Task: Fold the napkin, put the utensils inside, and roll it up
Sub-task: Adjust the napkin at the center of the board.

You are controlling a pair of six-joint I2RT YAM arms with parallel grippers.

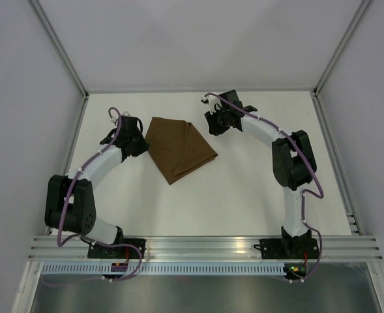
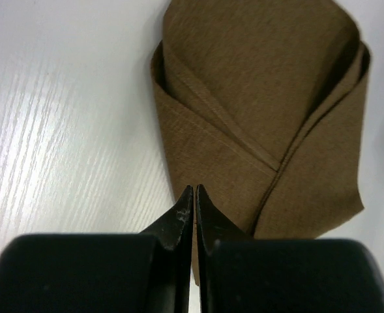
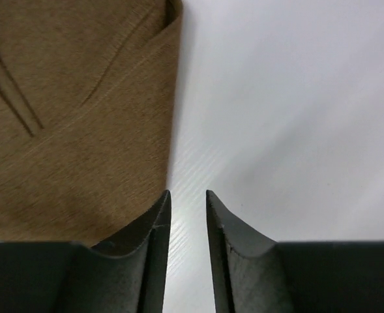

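The dark brown napkin [image 1: 178,149] lies on the white table, folded into a layered, roughly diamond shape. My left gripper [image 1: 144,145] is at its left edge. In the left wrist view the left gripper [image 2: 194,189] is shut, its tips over the near edge of the napkin [image 2: 263,98], with no cloth seen between the jaws. My right gripper [image 1: 213,128] is by the napkin's upper right corner. In the right wrist view the right gripper [image 3: 188,194] is slightly open and empty over bare table, the napkin [image 3: 68,117] just to its left. No utensils are in view.
The white table [image 1: 257,182] is bounded by grey walls on the left, right and back. An aluminium rail [image 1: 205,246] runs along the near edge, where both arm bases are bolted.
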